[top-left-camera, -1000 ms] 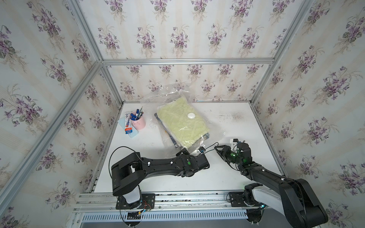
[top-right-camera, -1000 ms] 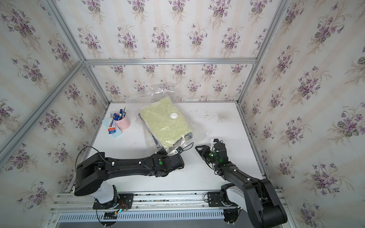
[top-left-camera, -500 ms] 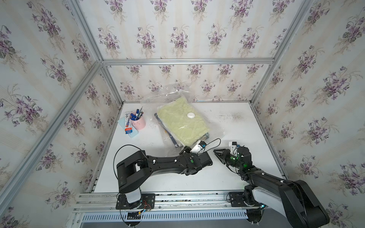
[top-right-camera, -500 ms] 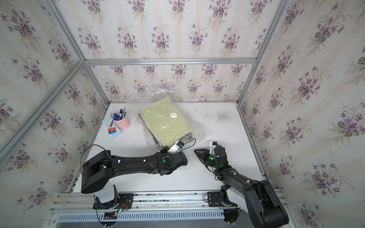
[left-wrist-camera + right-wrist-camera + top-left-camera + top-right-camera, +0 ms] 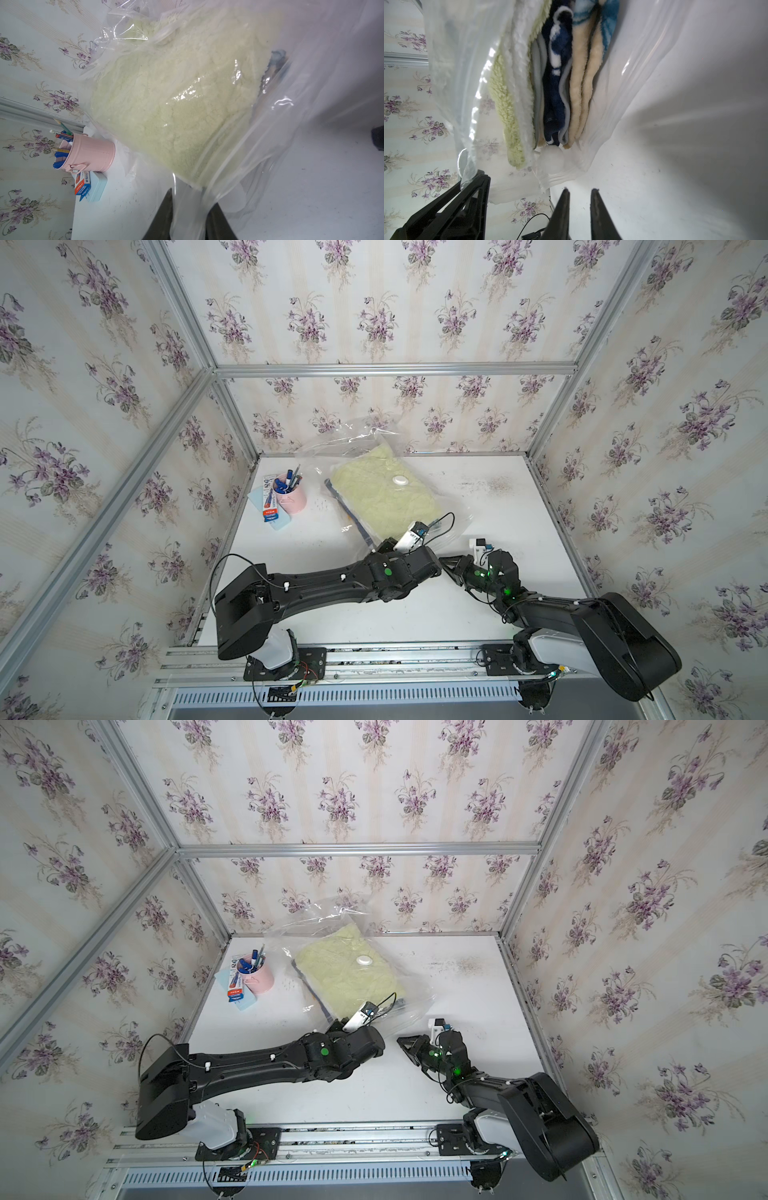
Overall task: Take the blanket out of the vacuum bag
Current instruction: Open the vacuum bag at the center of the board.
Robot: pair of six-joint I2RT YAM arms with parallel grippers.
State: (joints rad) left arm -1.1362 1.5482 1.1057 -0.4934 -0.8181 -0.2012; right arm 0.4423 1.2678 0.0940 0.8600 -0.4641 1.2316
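right end effector (image 5: 579, 190): jaws narrowed to a slit, nothing visibly between, beside the mouth's lower lip | left end effector (image 5: 193, 197): pinching the upper film of the vacuum bag (image 5: 455, 506), probably to lift the mouth open | blanket (image 5: 382, 497): folded, wholly inside; bag flat on desk (image 5: 498, 506), far end against back wall (image 5: 457, 418)

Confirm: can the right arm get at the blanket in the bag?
Probably yes: the left end effector pinches the bag mouth open, leaving blanket folds exposed before the right end effector.
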